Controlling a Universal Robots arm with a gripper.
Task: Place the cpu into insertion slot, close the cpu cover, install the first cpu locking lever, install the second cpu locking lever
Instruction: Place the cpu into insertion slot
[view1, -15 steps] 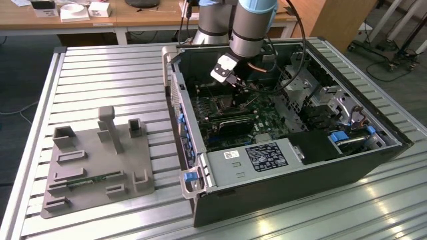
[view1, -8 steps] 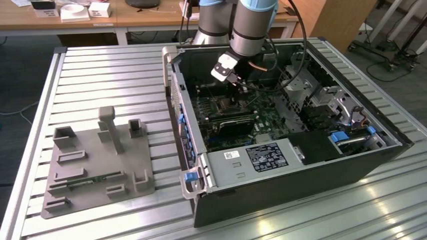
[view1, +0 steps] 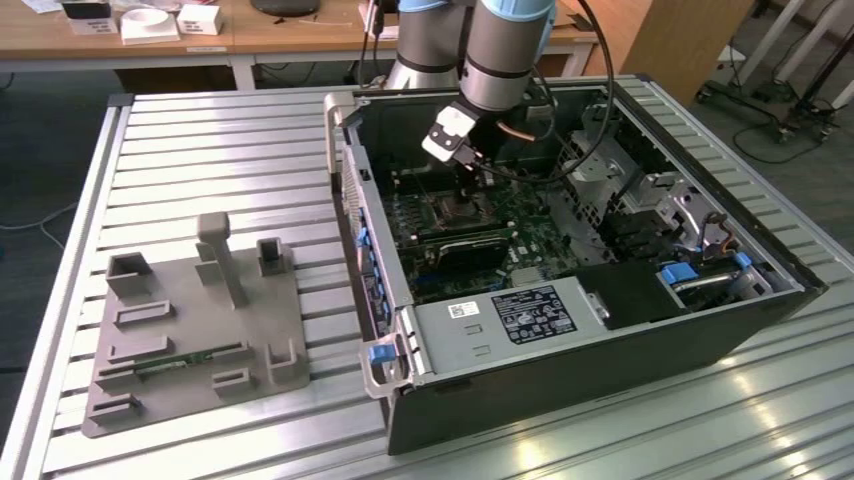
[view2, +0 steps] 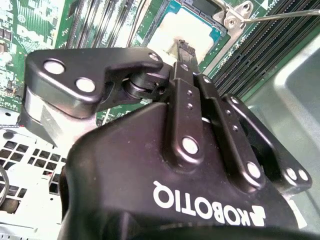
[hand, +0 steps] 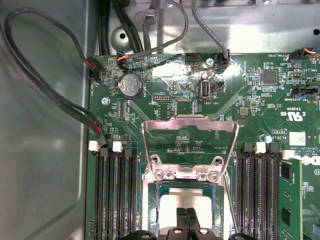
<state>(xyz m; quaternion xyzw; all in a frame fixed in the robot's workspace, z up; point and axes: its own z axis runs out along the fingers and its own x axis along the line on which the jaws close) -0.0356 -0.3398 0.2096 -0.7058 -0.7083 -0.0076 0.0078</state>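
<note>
Placement judged done: cpu (hand: 187, 197) seated in insertion slot (hand: 159, 200). cpu cover (hand: 190, 119) raised, not yet closed. One locking lever (view2: 280, 15) seen free beside slot; both lever installs judged outstanding. gripper (hand: 186, 215) fingers shut together, nothing held, tips poised over cpu; contact cannot be determined.

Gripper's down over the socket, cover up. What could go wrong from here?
1. The gripper, shut, sits right over the cpu in the insertion slot; an off-centre push could skew the chip.
2. The cpu cover stands open; closing it onto a skewed chip might jam.
3. The thin lever wire lies close by and could snag the fingers.
</note>
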